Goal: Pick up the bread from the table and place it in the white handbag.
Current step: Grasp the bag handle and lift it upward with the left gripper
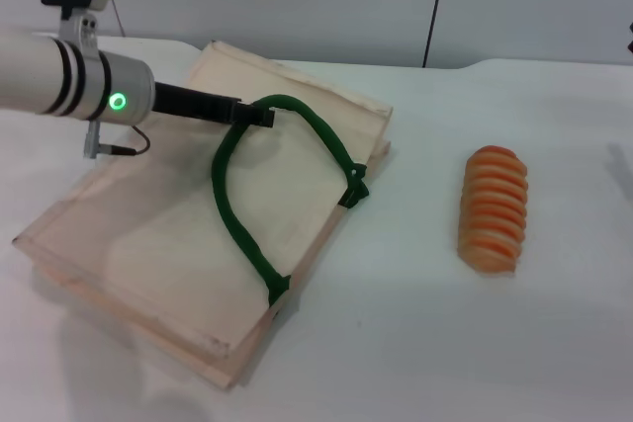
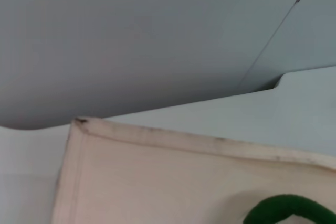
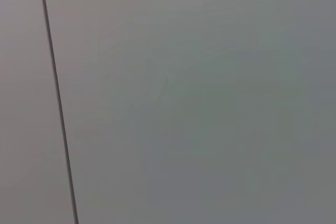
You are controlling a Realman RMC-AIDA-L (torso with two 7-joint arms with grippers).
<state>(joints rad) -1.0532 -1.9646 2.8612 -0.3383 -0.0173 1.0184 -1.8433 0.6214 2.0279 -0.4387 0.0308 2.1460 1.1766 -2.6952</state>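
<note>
Here we see the white handbag (image 1: 198, 234) lying flat on the table (image 1: 415, 343), on the left half of the head view, one corner pointing toward the near edge. Its dark green handle (image 1: 237, 214) loops over the top face, both ends fixed at green tabs (image 1: 354, 185) on the bag's right-hand edge. The bread (image 1: 493, 210) lies on the table to the right of the bag, well apart from it, ridges running crosswise, long side pointing roughly away from us. Nothing touches it.

We see the left gripper (image 1: 259, 116) reaching in from the left over the bag. Its black fingers (image 1: 203, 103) run out from the white wrist, which has a lit green ring, and the tip meets the far top of the handle loop. The fingers are still well open, closing on the handle, and the loop stands raised off the fabric there. A thin black cable (image 1: 134, 145) hangs under the wrist.

In the left wrist view we get the bag's far edge (image 2: 199, 142) with its seam, a bit of green handle (image 2: 289, 208) at the corner, the table beyond and a grey wall (image 2: 131, 40).

The right gripper is not in sight in any view. The right wrist view gives only grey wall (image 3: 199, 103) with a dark vertical line (image 3: 55, 98), so we cannot tell its finger state.
</note>
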